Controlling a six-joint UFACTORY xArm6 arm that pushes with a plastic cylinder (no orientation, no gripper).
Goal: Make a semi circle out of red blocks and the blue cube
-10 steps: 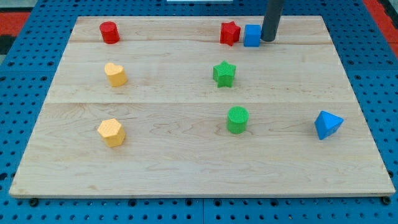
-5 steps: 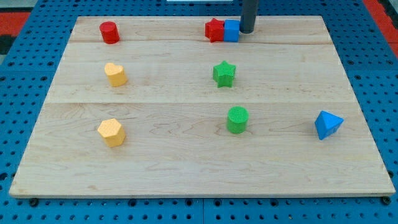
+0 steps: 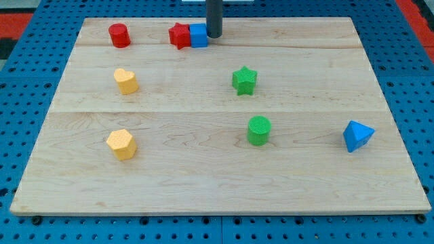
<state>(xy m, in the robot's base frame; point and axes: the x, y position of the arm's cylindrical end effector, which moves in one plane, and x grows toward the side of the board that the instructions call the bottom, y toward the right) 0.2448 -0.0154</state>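
Observation:
The blue cube (image 3: 199, 35) sits near the view's top edge of the wooden board (image 3: 217, 169), pressed against the right side of a red star block (image 3: 180, 35). A red cylinder (image 3: 119, 34) stands further to the view's left, in the same row. My tip (image 3: 213, 35) touches the blue cube's right side.
A green star (image 3: 244, 80) and a green cylinder (image 3: 258, 130) lie mid-board. Two yellow blocks (image 3: 125, 80) (image 3: 121, 144) lie on the left. A blue pyramid-like block (image 3: 357, 135) lies at the right. Blue pegboard surrounds the board.
My tip has slid to the view's left along the top row, pushing the blue cube and the red star together toward the red cylinder.

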